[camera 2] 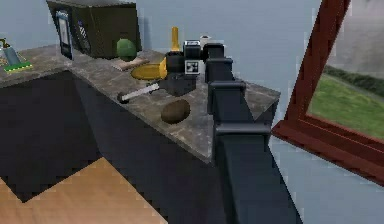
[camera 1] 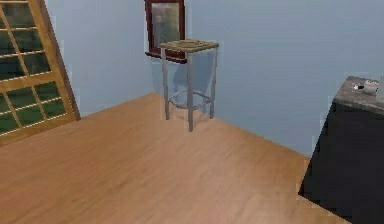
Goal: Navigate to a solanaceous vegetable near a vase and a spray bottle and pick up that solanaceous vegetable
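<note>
A brown, oval, potato-like lump (camera 2: 175, 110) lies on the speckled stone counter (camera 2: 100, 85), just left of the dark arm bar. Farther back on the counter are a flat yellow dish (camera 2: 150, 70), a tall yellow bottle-shaped thing (camera 2: 175, 38) and a round green thing (camera 2: 125, 47). My gripper (camera 2: 175, 82) is a dark body left of the two white marker squares, above the brown lump and beside the yellow dish. Things lie on the counter at and behind its far end, so I cannot tell whether it holds anything.
A grey-handled utensil (camera 2: 138, 93) lies on the counter, and a dark box appliance (camera 2: 95, 25) stands behind. A red-framed window (camera 2: 330, 90) is at the right. Ahead are a wood-topped metal stool (camera 1: 190, 48), a glazed door (camera 1: 30, 70), a dark counter end (camera 1: 350, 150) and open wooden floor.
</note>
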Available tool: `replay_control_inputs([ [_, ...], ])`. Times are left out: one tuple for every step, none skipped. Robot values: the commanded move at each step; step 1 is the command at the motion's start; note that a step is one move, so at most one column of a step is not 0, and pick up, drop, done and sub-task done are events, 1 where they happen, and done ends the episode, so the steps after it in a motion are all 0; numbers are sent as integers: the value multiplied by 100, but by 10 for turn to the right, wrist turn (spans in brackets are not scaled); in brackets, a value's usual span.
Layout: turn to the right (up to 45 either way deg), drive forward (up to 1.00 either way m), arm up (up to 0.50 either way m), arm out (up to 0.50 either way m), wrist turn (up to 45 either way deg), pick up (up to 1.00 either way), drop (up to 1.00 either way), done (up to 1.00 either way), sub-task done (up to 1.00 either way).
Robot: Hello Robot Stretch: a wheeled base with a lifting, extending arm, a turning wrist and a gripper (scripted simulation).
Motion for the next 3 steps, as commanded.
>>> replay_control_inputs([
  [0, 0, 0, 0, 300, 0, 0, 0, 0],
  [0, 0, -12, 0, 0, 0, 0, 0, 0],
  [0, 0, 0, 0, 0, 100, 0, 0, 0],
])
